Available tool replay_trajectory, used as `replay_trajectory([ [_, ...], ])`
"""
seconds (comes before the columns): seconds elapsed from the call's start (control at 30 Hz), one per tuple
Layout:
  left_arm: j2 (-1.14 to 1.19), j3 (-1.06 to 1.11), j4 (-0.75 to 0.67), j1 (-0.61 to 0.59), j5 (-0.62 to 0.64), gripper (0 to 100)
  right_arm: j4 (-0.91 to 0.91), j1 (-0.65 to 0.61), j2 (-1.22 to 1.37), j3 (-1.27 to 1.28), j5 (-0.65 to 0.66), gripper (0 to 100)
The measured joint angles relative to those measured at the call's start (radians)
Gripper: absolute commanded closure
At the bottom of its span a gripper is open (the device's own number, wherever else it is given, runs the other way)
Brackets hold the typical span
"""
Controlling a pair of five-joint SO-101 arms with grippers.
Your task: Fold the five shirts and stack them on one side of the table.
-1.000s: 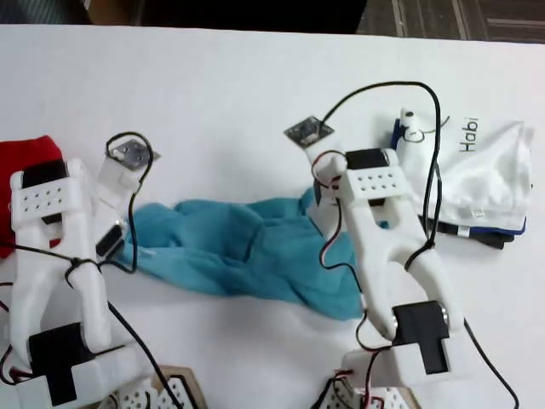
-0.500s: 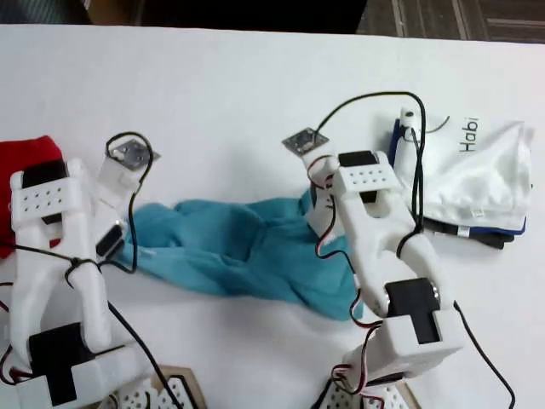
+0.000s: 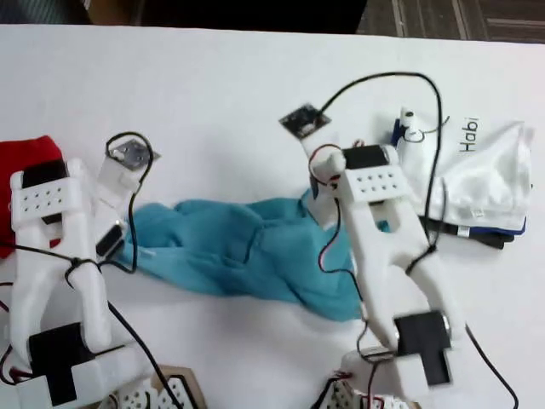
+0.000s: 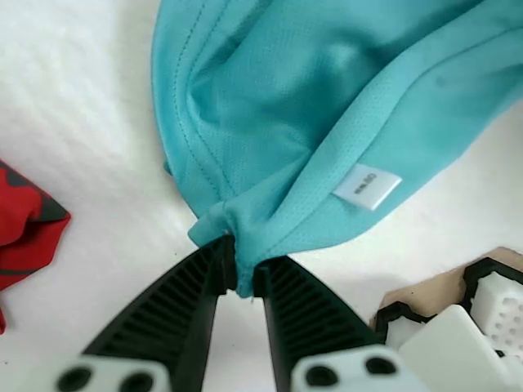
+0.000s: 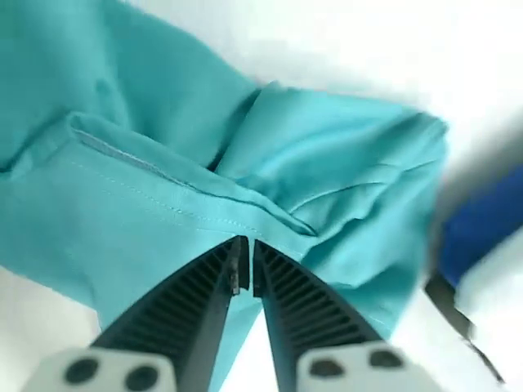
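Red shirt (image 3: pixel 30 146) at left edge of table (image 3: pixel 213 102). Left gripper (image 4: pixel 239 276) clamped on left end of teal shirt (image 3: pixel 230 247), which lies bunched mid-table. Right gripper (image 5: pixel 245 265) empty over its right end. Folded stack (image 3: pixel 481 183), white on top, far right.

High cam looked down over the white table (image 3: pixel 213 85), arm bases (image 3: pixel 60 375) at 6 o'clock. Both wrist cams sat super close, pointing along their jaws. All three shared the crumpled teal fabric shirt (image 3: pixel 247 247): left its 9 o'clock end, right its 3 o'clock end.
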Motion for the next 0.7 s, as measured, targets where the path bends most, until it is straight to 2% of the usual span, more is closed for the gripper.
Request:
replay_trajectory([
  [0.27,0.000,0.000,0.000,0.023,0.000,97,-0.037,0.002,-0.034,0.086,0.000,96.4],
  [0.43,0.000,0.000,0.000,0.025,0.000,97,-0.071,0.003,0.068,0.103,0.000,81.7],
  [0.7,0.000,0.000,-0.002,0.023,0.000,97,-0.094,0.002,0.178,0.106,0.000,82.5],
])
